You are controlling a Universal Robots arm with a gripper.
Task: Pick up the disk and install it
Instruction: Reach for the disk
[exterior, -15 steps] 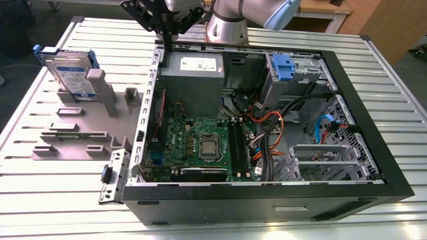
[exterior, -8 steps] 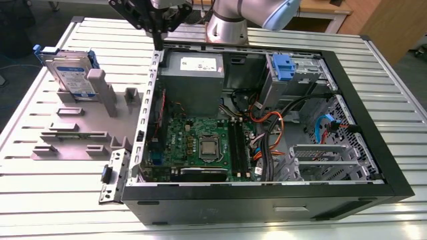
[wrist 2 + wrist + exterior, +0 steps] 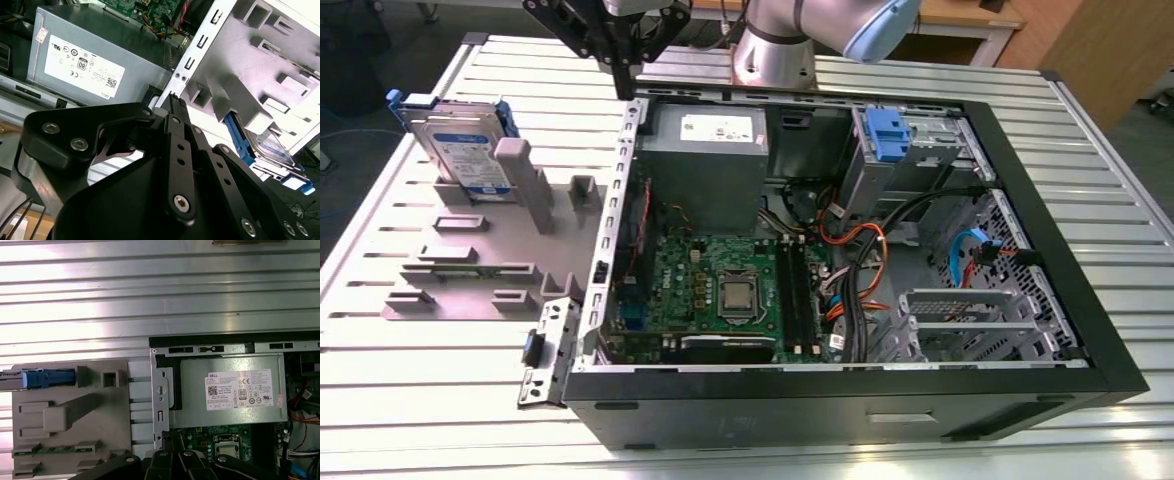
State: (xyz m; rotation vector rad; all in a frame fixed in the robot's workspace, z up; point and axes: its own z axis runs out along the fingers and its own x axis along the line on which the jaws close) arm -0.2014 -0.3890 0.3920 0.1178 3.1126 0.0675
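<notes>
- Over the corner of the open computer case [image 3: 1067,250] that holds the power supply [image 3: 707,140]: the arm [image 3: 774,45] hangs with its fingers [image 3: 626,70] pointing down, above the case's side wall.
- Fingers [image 3: 176,150] are clenched tip against tip with nothing between them (the second wrist view agrees). They touch nothing.
- Disk [image 3: 460,150] stands on edge in a grey holder [image 3: 480,270] on the slatted metal counter [image 3: 400,400]. It sits outside the case, toward the exterior view's left, with a blue bracket around it and the label facing out.
- Disk is apart from the fingers and not gripped; the holder lies just beside the case wall.
- First wrist view: disk [image 3: 45,378] is seen edge-on at one end of the holder [image 3: 65,415], and the power supply [image 3: 230,390] sits just inside the case rim.
- Second wrist view: disk [image 3: 275,150] lies past the fingers, and the power supply [image 3: 95,65] is close by.
- Inside the case are a green circuit board [image 3: 720,290] and loose cables (orange, black, blue). A small blue clip [image 3: 887,135] sits in the drive cage, toward the exterior view's right.
</notes>
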